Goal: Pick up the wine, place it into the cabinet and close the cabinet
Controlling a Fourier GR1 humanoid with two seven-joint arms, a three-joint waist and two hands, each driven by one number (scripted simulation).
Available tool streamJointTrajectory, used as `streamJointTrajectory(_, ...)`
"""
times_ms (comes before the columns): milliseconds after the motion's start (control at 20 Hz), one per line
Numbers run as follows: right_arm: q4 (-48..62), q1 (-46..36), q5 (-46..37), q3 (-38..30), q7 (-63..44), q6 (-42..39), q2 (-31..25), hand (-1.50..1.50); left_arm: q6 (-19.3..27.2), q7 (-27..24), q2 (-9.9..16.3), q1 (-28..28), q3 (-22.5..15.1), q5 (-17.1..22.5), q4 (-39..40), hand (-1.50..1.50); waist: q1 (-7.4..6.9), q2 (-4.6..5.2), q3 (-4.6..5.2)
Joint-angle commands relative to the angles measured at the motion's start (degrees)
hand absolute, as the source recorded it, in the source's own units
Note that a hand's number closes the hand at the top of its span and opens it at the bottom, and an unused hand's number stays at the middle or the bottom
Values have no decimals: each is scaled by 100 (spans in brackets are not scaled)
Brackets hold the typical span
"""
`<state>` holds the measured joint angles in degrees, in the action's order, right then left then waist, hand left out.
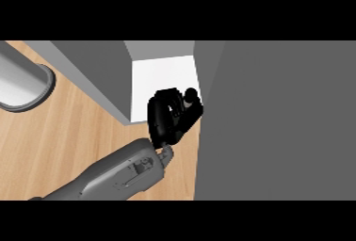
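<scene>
Black hand holds dark wine bottle [189, 95] at the grey cabinet's [278, 117] white-floored opening

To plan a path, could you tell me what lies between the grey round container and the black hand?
In the head view, bare wooden counter and then the cabinet's grey side wall lie between the container and the hand.

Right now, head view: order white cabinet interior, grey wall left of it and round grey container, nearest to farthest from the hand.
From the left hand:
1. White cabinet interior, directly above.
2. Grey wall, just left; nearly a tie.
3. Round grey container, far upper left.
</scene>
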<state>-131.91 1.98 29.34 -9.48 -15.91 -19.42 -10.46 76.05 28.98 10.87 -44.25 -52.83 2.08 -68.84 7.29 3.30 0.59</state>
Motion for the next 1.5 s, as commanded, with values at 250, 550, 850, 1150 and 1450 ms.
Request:
streamJointTrajectory(250,32,-69,43,-8,2,-16,-17,-150,-991,-1087,-93,-76,880,646,322,150,-30,17,5)
streamJointTrajectory(550,40,-63,46,-91,-12,18,-37,-150,-1806,-2019,-226,-265,1652,1114,960,150,-20,3,-9)
streamJointTrajectory(850,-43,143,101,-87,-47,-49,-35,-150,-2747,-3182,-380,-307,2352,1529,1944,150,-3,-44,-26)
streamJointTrajectory(1150,96,54,49,-85,37,-110,-34,-150,-3372,-4130,-450,-717,3175,1874,3001,150,-39,-29,-31)
streamJointTrajectory(1450,-21,1,167,-150,-44,-109,-126,-150,-3569,-4867,-538,-1165,3576,1854,4151,150,-35,-77,-41)
